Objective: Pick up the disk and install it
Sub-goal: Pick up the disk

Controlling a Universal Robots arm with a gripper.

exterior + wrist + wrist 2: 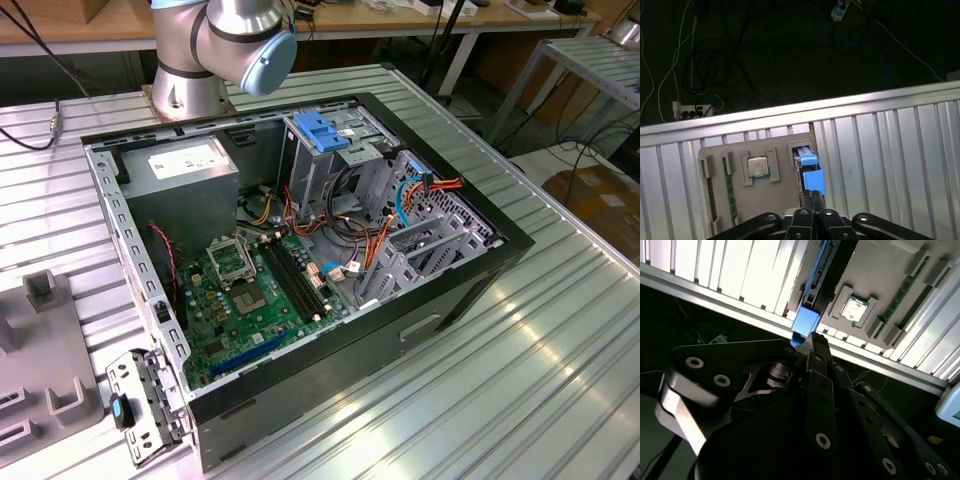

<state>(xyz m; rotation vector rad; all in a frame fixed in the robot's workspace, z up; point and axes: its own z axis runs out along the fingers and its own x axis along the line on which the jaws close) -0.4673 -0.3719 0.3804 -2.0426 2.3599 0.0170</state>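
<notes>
The disk [814,179] stands on edge in a slot of a grey fixture plate [772,200], and its blue carrier edge faces the camera. In both wrist views my gripper [813,196] hovers right over that blue edge, fingertips pressed together and aimed at it, with nothing held between them. The second wrist view has the same blue edge [805,322] just beyond the gripper [813,338]. Whether the tips touch the disk I cannot tell.
The fixture plate [890,275] also carries a processor chip [757,166] and a memory stick [730,192]. In the exterior view an open computer case [330,350] lies on the ribbed metal table [520,380], with a drive cage [322,150], power supply [185,165] and motherboard [250,300] inside.
</notes>
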